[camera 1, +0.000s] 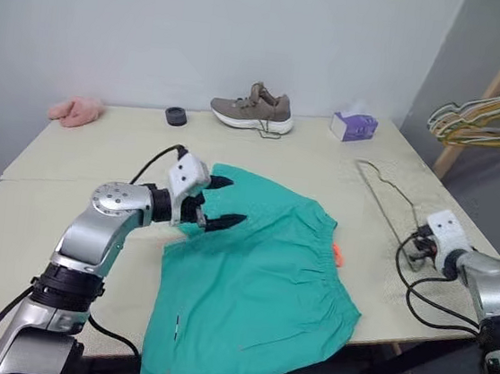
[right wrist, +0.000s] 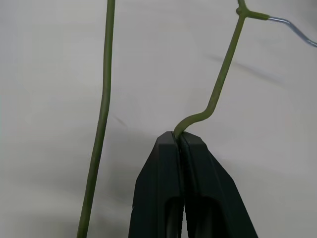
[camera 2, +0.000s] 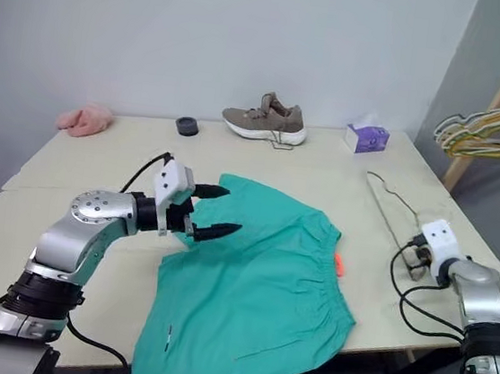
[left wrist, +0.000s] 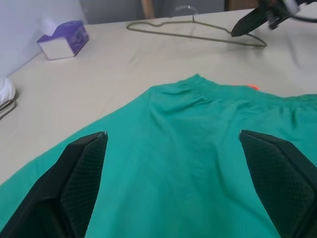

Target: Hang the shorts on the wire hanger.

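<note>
The shorts point(camera 1: 258, 278) lie spread flat on the near middle of the counter point(camera 1: 101, 147), their lower part draped over the near edge and hanging off it; the gathered waistband faces right, with a small orange tag point(camera 1: 338, 254) at its rim. The left end effector point(camera 1: 221, 204) hovers over the shorts' far left corner with its two black fingers spread wide, released and grasping nothing. To the right, the wire hanger point(camera 1: 384, 202) is held just above the counter close to the right edge, apart from the shorts, with a strip of bare surface between them. The right end effector point(right wrist: 179, 141) sits at the hanger's near end, clenched on the thin green wire at a notched bend, as the right wrist view shows. Open counter stretches on the left side and across the middle behind the shorts. Along the far edge, well apart from the shorts, stand a pink cloth point(camera 1: 76, 111), a small black ring point(camera 1: 176, 116), a tan shoe point(camera 1: 252, 109) and a purple tissue box point(camera 1: 354, 126) with a tissue poking out of its top. Beyond the right far corner, a wooden rack point(camera 1: 475, 118) carries a bunch of pale hangers point(camera 1: 488, 119).
</note>
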Controlling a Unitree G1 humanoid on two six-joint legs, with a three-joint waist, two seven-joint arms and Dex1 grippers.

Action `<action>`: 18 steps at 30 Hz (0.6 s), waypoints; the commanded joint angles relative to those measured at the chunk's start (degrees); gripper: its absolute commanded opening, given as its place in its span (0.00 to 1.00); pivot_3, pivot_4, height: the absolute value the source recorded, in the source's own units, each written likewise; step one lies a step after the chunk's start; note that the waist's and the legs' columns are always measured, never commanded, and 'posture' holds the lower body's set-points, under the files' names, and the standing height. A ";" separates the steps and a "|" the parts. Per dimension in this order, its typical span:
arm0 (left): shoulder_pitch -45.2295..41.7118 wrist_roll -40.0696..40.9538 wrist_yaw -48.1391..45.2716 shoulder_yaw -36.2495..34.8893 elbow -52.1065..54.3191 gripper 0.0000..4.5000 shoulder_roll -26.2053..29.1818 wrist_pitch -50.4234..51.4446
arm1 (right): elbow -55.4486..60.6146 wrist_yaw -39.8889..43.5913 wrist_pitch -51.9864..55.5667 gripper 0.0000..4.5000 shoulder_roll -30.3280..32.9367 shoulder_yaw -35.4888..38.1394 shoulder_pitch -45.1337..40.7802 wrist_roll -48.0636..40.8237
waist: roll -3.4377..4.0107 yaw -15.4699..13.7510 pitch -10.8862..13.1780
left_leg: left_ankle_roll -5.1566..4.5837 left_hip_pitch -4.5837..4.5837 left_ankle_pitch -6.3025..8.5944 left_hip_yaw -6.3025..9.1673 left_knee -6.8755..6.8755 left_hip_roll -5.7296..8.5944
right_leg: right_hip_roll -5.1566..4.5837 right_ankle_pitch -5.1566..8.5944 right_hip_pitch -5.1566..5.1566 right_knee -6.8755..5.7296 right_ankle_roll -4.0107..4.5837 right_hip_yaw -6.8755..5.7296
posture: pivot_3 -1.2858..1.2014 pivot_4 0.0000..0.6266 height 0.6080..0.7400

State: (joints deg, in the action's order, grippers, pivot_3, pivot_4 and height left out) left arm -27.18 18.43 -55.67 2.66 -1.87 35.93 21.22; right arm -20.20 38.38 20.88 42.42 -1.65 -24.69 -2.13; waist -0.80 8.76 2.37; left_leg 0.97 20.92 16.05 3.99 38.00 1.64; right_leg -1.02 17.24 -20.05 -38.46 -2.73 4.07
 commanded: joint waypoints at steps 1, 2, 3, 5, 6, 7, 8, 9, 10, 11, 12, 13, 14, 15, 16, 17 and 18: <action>-3.06 1.14 1.25 -3.91 -2.56 1.00 1.30 2.20 | 11.95 7.09 -5.48 0.01 3.02 -3.27 -0.70 1.01 | 0.02 -0.05 0.02 | 0.00 0.00 0.00 0.00 -0.01 0.01 | -0.02 0.01 -0.04 -0.06 0.01 -0.01 | 0.45 0.00 1.00; -3.59 1.67 1.17 -4.51 -3.34 1.00 1.54 3.41 | 13.95 8.58 -7.47 0.01 3.88 -4.67 -0.56 2.19 | 0.02 -0.11 0.02 | 0.01 0.02 0.00 0.02 -0.04 0.01 | -0.02 0.02 -0.10 -0.08 0.00 -0.02 | 0.45 0.00 1.00; -4.12 2.72 0.98 -5.35 -4.15 1.00 1.85 5.41 | 15.89 9.75 -9.98 0.01 4.78 -6.29 -0.50 3.87 | 0.03 -0.21 0.03 | 0.01 0.05 0.01 0.06 -0.06 0.01 | -0.02 0.02 -0.13 -0.07 0.01 -0.07 | 0.45 0.00 1.00; -4.69 5.89 -0.86 -6.80 -4.83 1.00 2.95 10.86 | 18.23 11.38 -15.44 0.01 6.42 -9.44 -0.70 7.51 | 0.03 -0.36 0.04 | 0.01 0.06 0.01 0.07 -0.06 0.01 | -0.03 0.03 -0.14 -0.07 0.02 -0.08 | 0.45 0.00 1.00; -4.78 7.20 -1.84 -7.22 -4.79 1.00 3.48 13.13 | 18.71 11.90 -17.45 0.01 6.92 -10.47 -0.82 8.76 | 0.03 -0.39 0.06 | 0.02 0.06 0.01 0.07 -0.05 0.01 | -0.03 0.04 -0.14 -0.07 0.01 -0.08 | 0.45 0.00 1.00; -4.55 8.42 -3.13 -7.44 -4.53 1.00 4.30 15.14 | 18.86 12.02 -19.79 0.01 7.32 -11.54 -1.14 10.36 | 0.02 -0.37 0.07 | 0.02 0.06 0.01 0.06 -0.05 0.02 | -0.04 0.05 -0.15 -0.07 0.00 -0.08 | 0.45 0.00 1.00; -4.22 9.67 -4.35 -7.53 -4.23 1.00 5.20 17.46 | 18.74 12.17 -22.24 0.01 7.61 -12.58 -1.65 11.96 | 0.01 -0.35 0.08 | 0.02 0.06 0.01 0.06 -0.04 0.02 | -0.04 0.05 -0.15 -0.07 -0.01 -0.08 | 0.45 0.00 1.00; -3.45 11.23 -6.20 -7.38 -3.53 1.00 6.31 19.98 | 18.68 12.19 -24.88 0.01 7.83 -13.69 -2.48 13.79 | 0.00 -0.34 0.10 | 0.02 0.06 0.01 0.05 -0.04 0.02 | -0.05 0.05 -0.15 -0.07 -0.01 -0.07 | 0.45 0.00 1.00; -2.68 12.66 -7.84 -7.17 -2.76 1.00 7.30 22.14 | 18.49 12.02 -27.07 0.01 7.87 -14.54 -3.37 15.40 | 0.03 -0.27 0.14 | 0.02 0.06 0.01 0.04 -0.03 0.03 | -0.05 0.05 -0.15 -0.08 -0.01 -0.07 | 0.45 0.00 1.00; -2.01 13.73 -9.05 -6.92 -2.01 1.00 8.02 23.80 | 18.19 11.86 -29.05 0.01 7.85 -15.17 -4.23 16.75 | 0.06 -0.23 0.16 | 0.02 0.05 0.01 0.04 -0.03 0.03 | -0.05 0.05 -0.16 -0.09 -0.01 -0.06 | 0.45 0.00 1.00; -1.11 14.54 -10.13 -6.43 -1.01 1.00 8.69 25.12 | 17.89 11.63 -31.11 0.01 7.78 -15.71 -5.16 18.02 | 0.09 -0.11 0.19 | 0.02 0.04 0.01 0.04 -0.03 0.03 | -0.05 0.05 -0.17 -0.12 0.00 -0.06 | 0.45 0.00 1.00; -0.34 15.00 -10.81 -6.03 -0.11 1.00 9.14 25.98 | 17.49 11.17 -33.13 0.01 7.66 -16.05 -6.01 19.23 | 0.12 0.01 0.20 | 0.02 0.02 0.01 0.03 -0.03 0.03 | -0.05 0.06 -0.18 -0.15 0.03 -0.05 | 0.44 0.00 1.00; 0.41 15.29 -11.22 -5.62 0.74 1.00 9.45 26.75 | 17.05 10.62 -35.34 0.01 7.61 -16.41 -6.93 20.50 | 0.13 0.14 0.21 | 0.03 0.02 0.01 0.03 -0.03 0.03 | -0.05 0.06 -0.19 -0.17 0.05 -0.05 | 0.44 0.00 1.00; 1.16 15.38 -11.66 -5.15 1.56 1.00 9.70 27.20 | 16.67 9.93 -37.45 0.01 7.34 -16.56 -7.86 21.45 | 0.12 0.25 0.22 | 0.03 0.01 0.01 0.04 -0.03 0.03 | -0.05 0.05 -0.19 -0.19 0.09 -0.06 | 0.44 0.00 1.00; 1.69 15.31 -11.83 -4.82 2.10 1.00 9.81 27.43 | 16.30 9.27 -39.09 0.01 6.99 -16.58 -8.63 22.12 | 0.12 0.37 0.22 | 0.03 0.01 0.00 0.05 -0.03 0.03 | -0.05 0.06 -0.19 -0.21 0.11 -0.06 | 0.44 0.00 1.00; 2.11 15.30 -11.97 -4.51 2.50 1.00 9.93 27.69 | 16.02 8.62 -40.74 0.01 6.60 -16.53 -9.33 22.59 | 0.11 0.43 0.22 | 0.03 0.00 0.00 0.06 -0.04 0.02 | -0.05 0.07 -0.19 -0.22 0.13 -0.07 | 0.44 0.00 1.00; 2.46 15.43 -12.26 -4.31 2.88 1.00 10.07 27.95 | 15.78 8.00 -42.09 0.01 6.23 -16.40 -9.83 22.88 | 0.10 0.46 0.23 | 0.04 0.00 0.00 0.09 -0.03 0.02 | -0.05 0.09 -0.19 -0.26 0.19 -0.09 | 0.44 0.00 1.00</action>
State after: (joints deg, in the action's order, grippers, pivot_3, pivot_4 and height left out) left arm -24.10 32.92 -67.09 -1.45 -1.14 44.87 48.80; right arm -4.82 47.88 -18.37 48.82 -19.01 -32.82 19.79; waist -0.70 9.22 2.60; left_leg 1.00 20.92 16.05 4.09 37.97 1.66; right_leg -1.07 17.32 -20.24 -38.73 -2.52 3.97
